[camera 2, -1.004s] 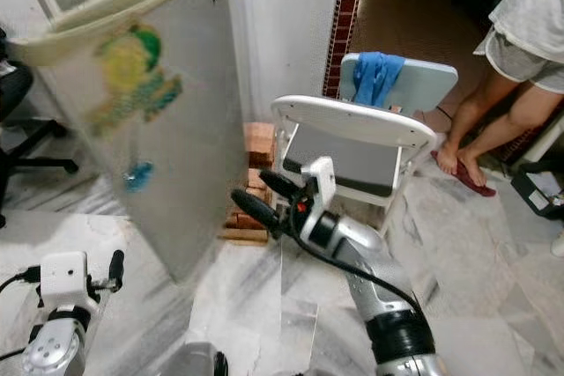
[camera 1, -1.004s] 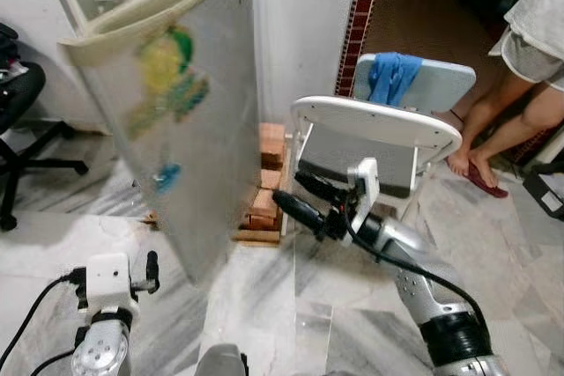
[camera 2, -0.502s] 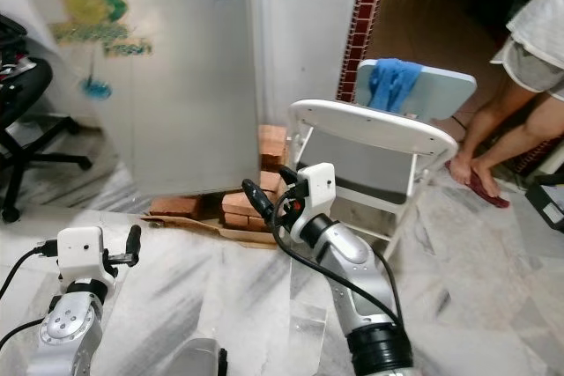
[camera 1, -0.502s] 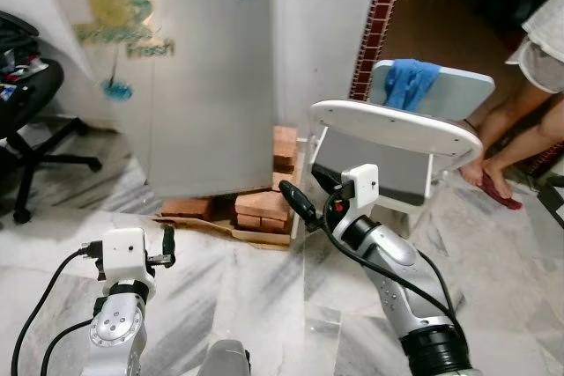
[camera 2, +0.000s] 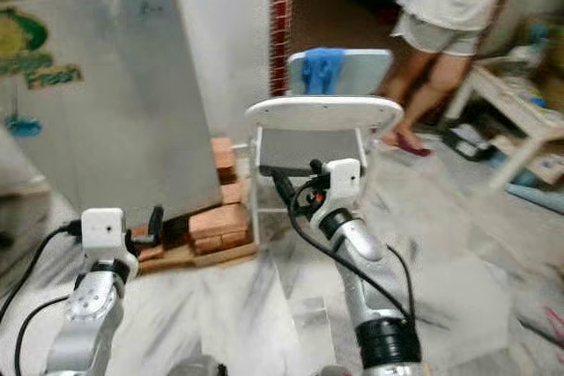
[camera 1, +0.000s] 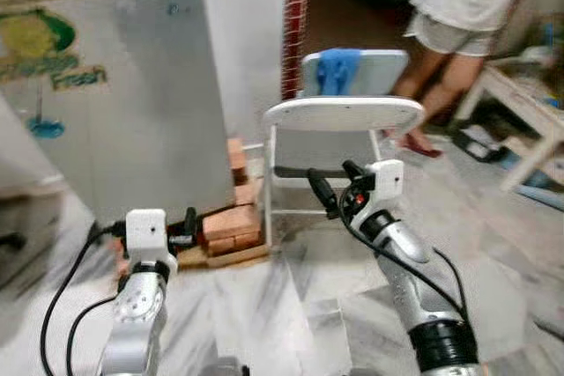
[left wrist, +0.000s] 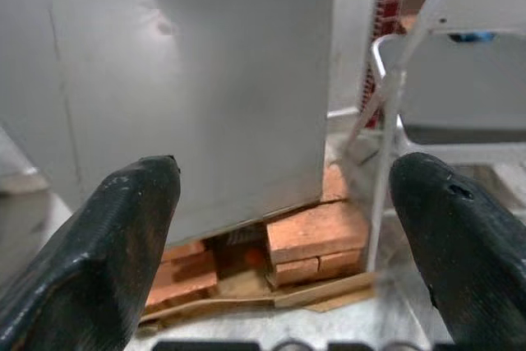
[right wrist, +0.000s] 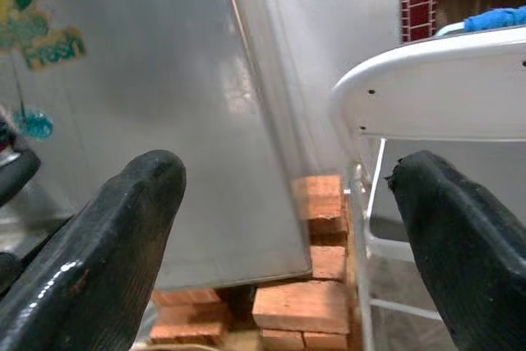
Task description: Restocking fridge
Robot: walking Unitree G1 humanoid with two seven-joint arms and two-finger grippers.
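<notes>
shut grey metal fridge point(camera 1: 132, 103) on bricks stood ahead, nearer the left tool point(camera 1: 188, 226). both the left and the right tool point(camera 1: 330, 187) were spread, empty.

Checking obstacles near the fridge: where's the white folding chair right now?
The white folding chair stands ahead, right of the fridge, beside the bricks and behind the right gripper.

One fridge point(camera 1: 115, 103), two chairs point(camera 1: 344, 116)
</notes>
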